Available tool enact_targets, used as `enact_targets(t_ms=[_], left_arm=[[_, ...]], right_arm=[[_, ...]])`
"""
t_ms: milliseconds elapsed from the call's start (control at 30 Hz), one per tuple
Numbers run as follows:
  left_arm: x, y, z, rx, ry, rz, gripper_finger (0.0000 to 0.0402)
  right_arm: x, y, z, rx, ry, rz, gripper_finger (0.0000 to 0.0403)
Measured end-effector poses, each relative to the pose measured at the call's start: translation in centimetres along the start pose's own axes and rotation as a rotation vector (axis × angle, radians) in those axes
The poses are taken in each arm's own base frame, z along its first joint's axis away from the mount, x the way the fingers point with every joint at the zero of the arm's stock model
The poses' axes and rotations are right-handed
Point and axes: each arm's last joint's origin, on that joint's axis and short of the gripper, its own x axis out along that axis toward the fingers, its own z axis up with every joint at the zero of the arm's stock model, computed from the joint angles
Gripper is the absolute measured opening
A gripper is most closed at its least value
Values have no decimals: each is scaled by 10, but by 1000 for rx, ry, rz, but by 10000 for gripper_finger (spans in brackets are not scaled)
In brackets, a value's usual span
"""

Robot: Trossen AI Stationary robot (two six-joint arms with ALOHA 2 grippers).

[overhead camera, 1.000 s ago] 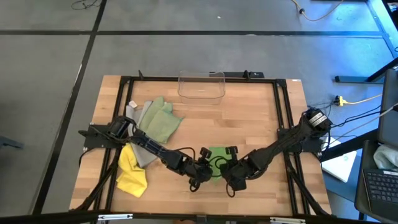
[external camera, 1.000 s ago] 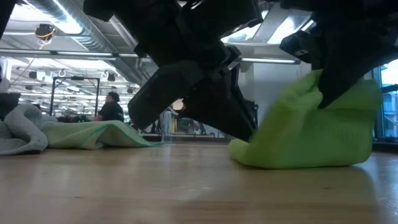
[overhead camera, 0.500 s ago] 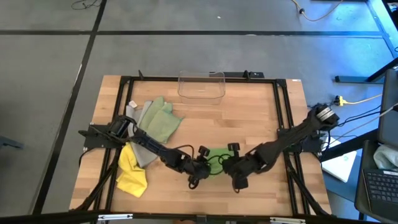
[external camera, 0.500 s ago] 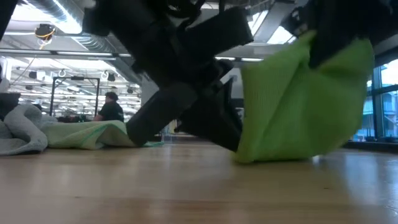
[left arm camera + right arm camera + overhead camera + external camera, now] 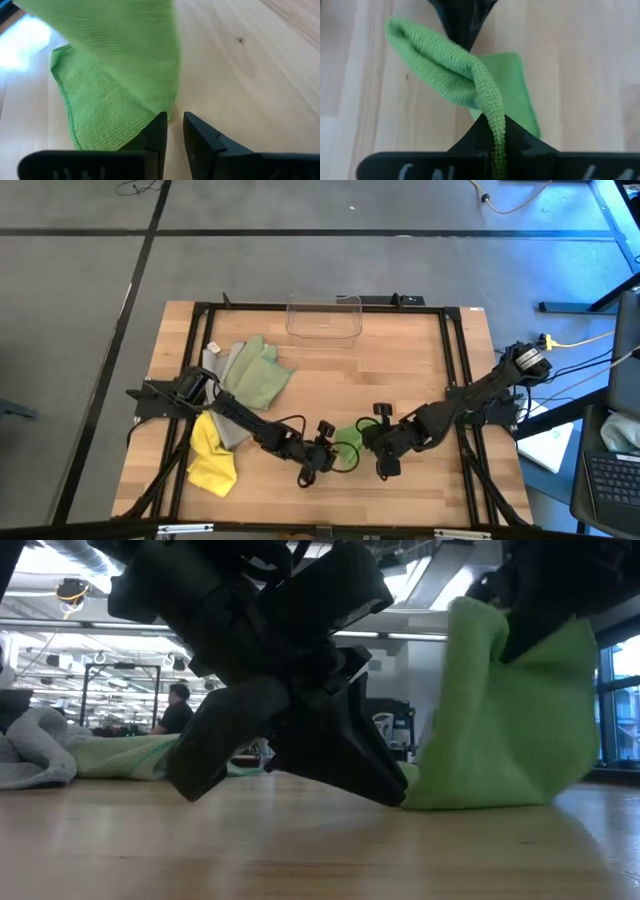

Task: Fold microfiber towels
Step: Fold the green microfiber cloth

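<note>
In the high view both dark arms reach inward to the lower centre of the wooden surface (image 5: 400,370). The right pincer (image 5: 382,442) is clamped on a raised fold of the bright green microfiber towel (image 5: 347,440), lifting it off the wood. The left pincer (image 5: 318,453), just left of the cloth, has its fingers (image 5: 159,131) nearly together with an empty slit between them. Since half a second ago the right pincer has risen and drawn right, standing the towel (image 5: 510,720) taller.

A lab-like industrial hall: concrete floor (image 5: 80,330), exposed ceiling ducts (image 5: 110,580), wooden bench (image 5: 400,370) on black frame.
</note>
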Motion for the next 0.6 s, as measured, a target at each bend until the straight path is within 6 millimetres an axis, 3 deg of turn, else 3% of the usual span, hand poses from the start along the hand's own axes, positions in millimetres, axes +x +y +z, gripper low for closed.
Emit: enact_targets(t_ms=[267, 600], left_arm=[[0, 0, 0, 27, 5, 21, 57], [-2, -3, 4, 35, -26, 25, 56]], right_arm=[[19, -2, -15, 31, -6, 87, 13], [35, -42, -15, 78, 38, 24, 13]])
